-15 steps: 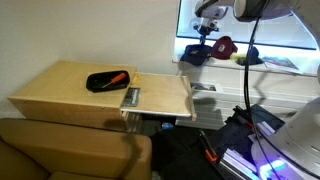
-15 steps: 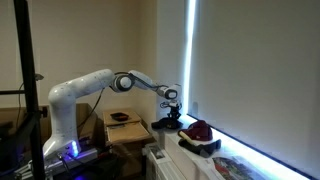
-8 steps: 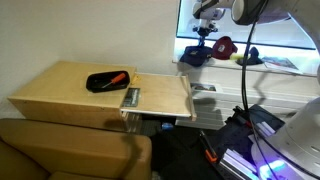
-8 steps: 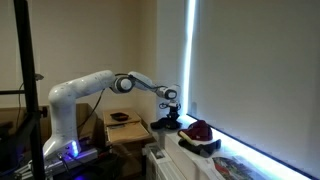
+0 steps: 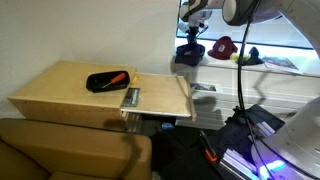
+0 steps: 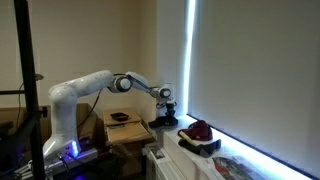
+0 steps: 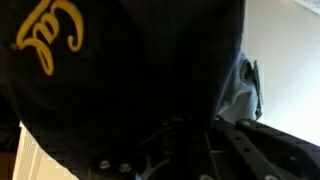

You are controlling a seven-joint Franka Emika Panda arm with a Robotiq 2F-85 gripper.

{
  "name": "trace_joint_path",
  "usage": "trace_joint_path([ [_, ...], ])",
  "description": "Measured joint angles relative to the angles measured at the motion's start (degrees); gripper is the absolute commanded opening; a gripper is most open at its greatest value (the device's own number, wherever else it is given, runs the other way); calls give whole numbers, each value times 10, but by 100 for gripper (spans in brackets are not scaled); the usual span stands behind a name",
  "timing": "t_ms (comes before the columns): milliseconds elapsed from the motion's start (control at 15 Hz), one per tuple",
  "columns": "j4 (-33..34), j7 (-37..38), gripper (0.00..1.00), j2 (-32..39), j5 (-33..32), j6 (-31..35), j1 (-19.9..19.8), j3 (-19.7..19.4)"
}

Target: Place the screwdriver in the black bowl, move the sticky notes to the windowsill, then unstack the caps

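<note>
While the end effector [image 5: 189, 38] is shut tight on the dark cap [image 5: 187, 54], the floppy cap could slip and drop.

Dark cap [image 5: 187, 54] apart from red cap [image 5: 224, 46]
</note>
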Motion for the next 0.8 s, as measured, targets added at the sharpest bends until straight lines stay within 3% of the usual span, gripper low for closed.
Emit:
trace_joint_path([
  [333,-12,-30,1,1,-48,12,12,-14],
  [533,-12,58,1,16,-72,45,34,-58],
  [800,-9,168,1,19,-69,54,23,-103],
])
